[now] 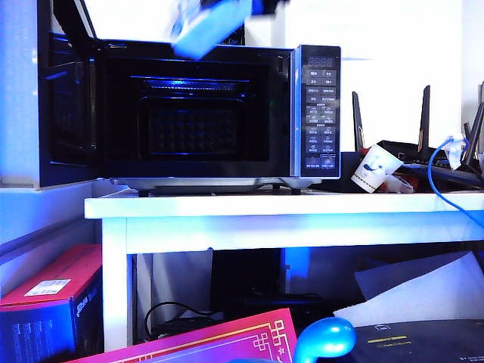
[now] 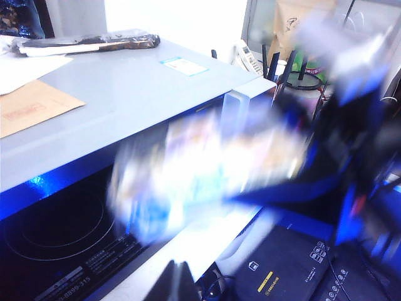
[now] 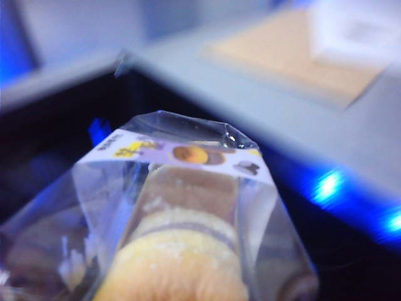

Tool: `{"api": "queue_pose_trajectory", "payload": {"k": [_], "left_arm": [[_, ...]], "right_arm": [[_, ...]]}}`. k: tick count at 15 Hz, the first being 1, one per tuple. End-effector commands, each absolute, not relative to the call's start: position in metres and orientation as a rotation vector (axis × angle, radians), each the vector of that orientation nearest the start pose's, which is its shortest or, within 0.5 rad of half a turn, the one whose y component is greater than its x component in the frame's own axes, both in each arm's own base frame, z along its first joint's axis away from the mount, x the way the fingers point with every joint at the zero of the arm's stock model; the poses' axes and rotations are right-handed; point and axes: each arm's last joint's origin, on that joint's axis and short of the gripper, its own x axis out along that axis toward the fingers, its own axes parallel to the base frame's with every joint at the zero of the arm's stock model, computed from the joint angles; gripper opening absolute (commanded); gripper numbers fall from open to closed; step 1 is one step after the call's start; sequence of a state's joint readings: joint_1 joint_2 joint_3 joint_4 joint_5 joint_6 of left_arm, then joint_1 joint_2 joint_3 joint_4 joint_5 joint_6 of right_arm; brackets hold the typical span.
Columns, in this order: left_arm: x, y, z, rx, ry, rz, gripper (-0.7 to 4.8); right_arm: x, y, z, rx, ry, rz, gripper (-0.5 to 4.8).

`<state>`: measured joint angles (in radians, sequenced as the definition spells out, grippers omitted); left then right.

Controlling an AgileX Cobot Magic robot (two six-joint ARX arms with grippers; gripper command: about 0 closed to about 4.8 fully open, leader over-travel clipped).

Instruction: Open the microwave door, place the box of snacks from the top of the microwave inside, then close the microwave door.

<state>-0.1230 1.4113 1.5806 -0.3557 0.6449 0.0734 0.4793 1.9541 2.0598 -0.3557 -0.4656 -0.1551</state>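
The microwave (image 1: 318, 106) stands on the white table with the microwave door (image 1: 68, 106) swung wide open to the left, so the dark cavity (image 1: 197, 121) shows. The box of snacks (image 1: 206, 26), clear plastic with pale yellow contents, hangs blurred in the air just above the microwave's front top edge. My right gripper (image 2: 276, 179) is shut on it; the box (image 3: 182, 238) fills the right wrist view and hides the fingers. My left gripper (image 2: 178, 285) shows two dark fingertips pressed together, empty, well above the height of the table top.
A tan envelope (image 2: 31, 106) and a dark wrapped packet (image 2: 94, 41) lie on the microwave's grey top. Right of the microwave are a paper cup (image 1: 376, 168), black routers with antennas (image 1: 423, 144) and a blue cable (image 1: 437, 178). A red box (image 1: 45, 295) sits left of the table (image 1: 302, 206).
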Motion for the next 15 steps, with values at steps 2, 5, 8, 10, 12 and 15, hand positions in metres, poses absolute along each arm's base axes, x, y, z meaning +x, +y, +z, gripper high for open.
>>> {"api": "queue_pose_trajectory", "payload": {"k": [2,5,8,10,12,15], "left_arm": [[0.292,-0.054,0.452,0.024,0.132,-0.778,-0.05],[0.292,-0.054,0.452,0.024,0.132,-0.778,-0.05],[0.292,-0.054,0.452,0.024,0.133,-0.779,-0.05],[0.292,-0.054,0.452,0.024,0.133,-0.779,-0.05],[0.292,-0.054,0.452,0.024,0.133,-0.779,-0.05],[0.292,-0.054,0.452,0.024,0.133,-0.779,-0.05]], "right_arm": [[0.403,0.226,0.384,-0.139,0.110,0.954,2.73],[0.425,0.237,0.352,-0.116,0.093,0.946,2.73],[0.448,0.249,0.316,-0.077,0.076,0.866,2.73],[0.462,0.254,0.295,-0.054,0.038,0.794,2.73],[0.473,0.260,0.274,-0.048,-0.026,0.784,2.73],[0.484,0.266,0.247,-0.035,-0.117,0.674,2.74]]}}
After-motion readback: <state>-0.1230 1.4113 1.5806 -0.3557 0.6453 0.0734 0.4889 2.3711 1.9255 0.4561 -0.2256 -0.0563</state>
